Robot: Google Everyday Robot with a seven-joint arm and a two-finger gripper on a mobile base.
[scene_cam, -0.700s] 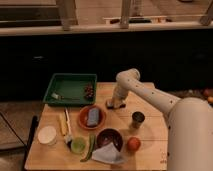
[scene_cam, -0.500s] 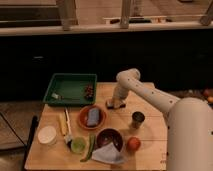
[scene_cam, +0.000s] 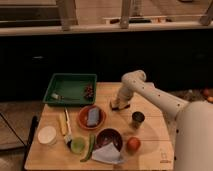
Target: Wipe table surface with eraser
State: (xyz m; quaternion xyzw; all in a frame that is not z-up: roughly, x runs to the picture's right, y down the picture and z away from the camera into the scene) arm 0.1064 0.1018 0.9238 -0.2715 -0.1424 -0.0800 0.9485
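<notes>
I can read no text, label, brand or number anywhere from here. A faint mark [scene_cam: 162, 155] near the front right corner of the counter [scene_cam: 150, 145] is illegible. The jaws are down at the counter's far middle, right of the green tray [scene_cam: 70, 88].

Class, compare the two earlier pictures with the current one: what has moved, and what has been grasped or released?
The arm has moved a little to the right. The gripper is down at the eraser on the table surface, to the right of the green tray. The metal cup and the other items lie where they were.
</notes>
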